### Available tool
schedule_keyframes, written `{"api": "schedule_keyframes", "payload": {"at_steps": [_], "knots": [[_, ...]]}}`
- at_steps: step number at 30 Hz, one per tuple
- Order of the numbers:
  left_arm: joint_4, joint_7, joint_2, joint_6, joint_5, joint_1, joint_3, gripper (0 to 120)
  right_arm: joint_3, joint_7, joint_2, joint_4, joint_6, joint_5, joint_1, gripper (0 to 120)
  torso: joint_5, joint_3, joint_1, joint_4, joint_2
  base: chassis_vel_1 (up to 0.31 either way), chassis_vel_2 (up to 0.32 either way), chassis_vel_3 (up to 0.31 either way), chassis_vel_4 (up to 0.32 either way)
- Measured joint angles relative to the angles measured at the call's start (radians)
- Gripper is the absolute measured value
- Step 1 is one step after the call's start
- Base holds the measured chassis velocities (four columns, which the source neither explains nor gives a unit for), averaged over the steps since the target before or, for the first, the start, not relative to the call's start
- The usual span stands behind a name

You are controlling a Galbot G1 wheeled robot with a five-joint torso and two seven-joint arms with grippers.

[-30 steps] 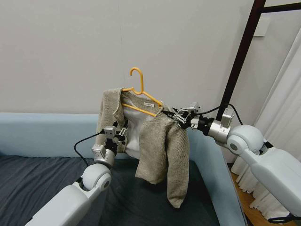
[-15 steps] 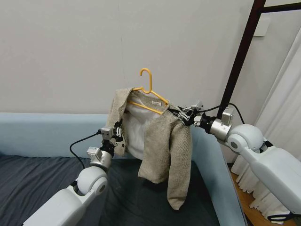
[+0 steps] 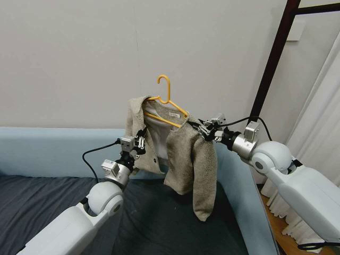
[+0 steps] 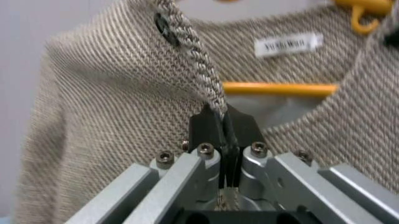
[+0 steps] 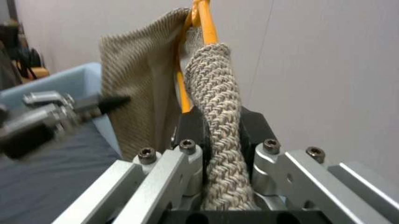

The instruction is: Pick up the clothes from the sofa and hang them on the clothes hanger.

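- One knit cardigan, beige.
- One hanger, orange plastic.
- Two robot hands: the left hand and the right hand.
- One sofa, light blue with a dark seat.
- One dark stand post.
- One white curtain.

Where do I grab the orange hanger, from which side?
On the orange hanger, probably the neck under its hook, from above. The cardigan drapes both arms, with the left gripper and right gripper shut on it at either side; hook, neck, lower bar and much of the right arm stand clear.
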Motion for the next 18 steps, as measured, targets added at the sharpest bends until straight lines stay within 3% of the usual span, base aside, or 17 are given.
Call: {"api": "schedule_keyframes", "payload": {"at_steps": [8,18], "knots": [[0.024,0.018,-0.009,0.009,0.019,0.019,0.024,0,0.007,0.056,-0.005,0.017,-0.016,0.156,0.009,9,0.0000,0.000,0.000,0.0003,0.000,0.000,0.000,0.000,0.000],[0.016,0.023,-0.009,0.004,0.021,0.043,0.016,0,0.020,0.060,-0.003,0.010,-0.016,0.162,0.016,9,0.0000,0.000,0.000,0.0002,0.000,0.000,0.000,0.000,0.000]]}}
